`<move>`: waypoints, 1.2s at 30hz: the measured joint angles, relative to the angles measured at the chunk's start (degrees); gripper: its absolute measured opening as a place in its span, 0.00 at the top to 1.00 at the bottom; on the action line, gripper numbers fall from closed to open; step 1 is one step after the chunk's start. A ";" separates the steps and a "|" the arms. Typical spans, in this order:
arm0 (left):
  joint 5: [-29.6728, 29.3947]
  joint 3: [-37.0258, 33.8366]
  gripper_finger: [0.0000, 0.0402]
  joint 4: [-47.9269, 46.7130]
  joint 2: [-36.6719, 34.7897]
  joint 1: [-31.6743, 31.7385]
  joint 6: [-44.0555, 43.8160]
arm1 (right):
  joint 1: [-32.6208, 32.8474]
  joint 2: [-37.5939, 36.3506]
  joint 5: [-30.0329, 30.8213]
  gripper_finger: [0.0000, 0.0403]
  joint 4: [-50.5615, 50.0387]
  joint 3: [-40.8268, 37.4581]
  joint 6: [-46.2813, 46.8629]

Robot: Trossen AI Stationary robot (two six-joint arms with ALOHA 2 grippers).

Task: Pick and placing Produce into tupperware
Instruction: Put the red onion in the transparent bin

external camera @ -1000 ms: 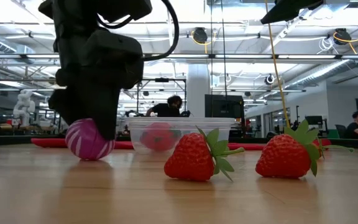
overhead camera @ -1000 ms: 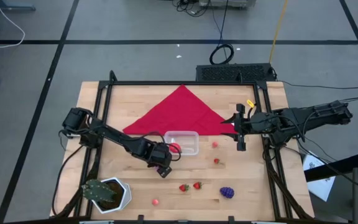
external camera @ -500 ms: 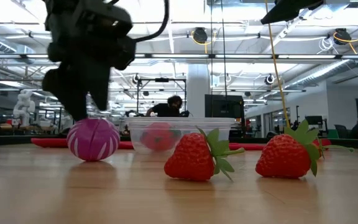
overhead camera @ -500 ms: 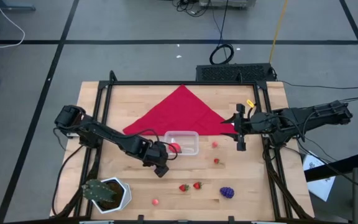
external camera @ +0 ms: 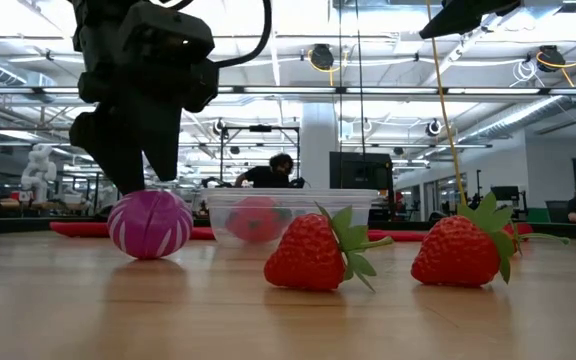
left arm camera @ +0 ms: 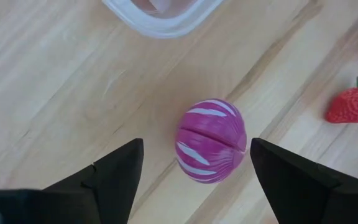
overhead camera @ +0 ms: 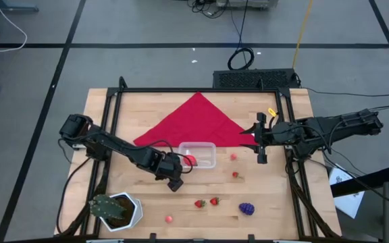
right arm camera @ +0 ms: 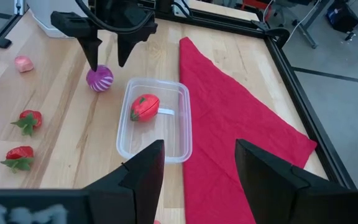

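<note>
Left gripper (left arm camera: 191, 165) hangs just above the striped purple ball (left arm camera: 211, 140), fingers spread either side, gripping nothing; ball rests on tabletop (left arm camera: 55, 112) just beside tupperware (right arm camera: 155, 124), which holds one red fruit (right arm camera: 145, 106). Right gripper (right arm camera: 194, 165) waits over the red cloth (right arm camera: 241, 106), fingers apart, empty.

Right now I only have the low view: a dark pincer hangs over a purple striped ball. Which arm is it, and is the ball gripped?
Observer: It is the left pincer. The left wrist view shows its fingers spread on either side of the purple ball, not closed on it.
Operator: Any grapes outside the tub?
Observer: Yes, the high view shows a purple grape bunch lying on the table.
Operator: And the other arm?
Observer: The right pincer waits open at the table's right edge.
</note>
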 joint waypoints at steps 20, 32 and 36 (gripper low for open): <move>1.57 0.04 0.23 4.79 5.62 -0.37 1.55 | 0.00 0.01 0.00 0.54 0.15 0.00 -0.07; 1.55 0.10 0.23 5.28 7.80 -0.87 1.77 | 0.00 0.02 0.00 0.54 0.11 0.00 -0.07; 1.50 0.09 0.23 5.62 7.78 -1.16 1.60 | 0.00 0.02 0.00 0.54 0.11 0.00 -0.07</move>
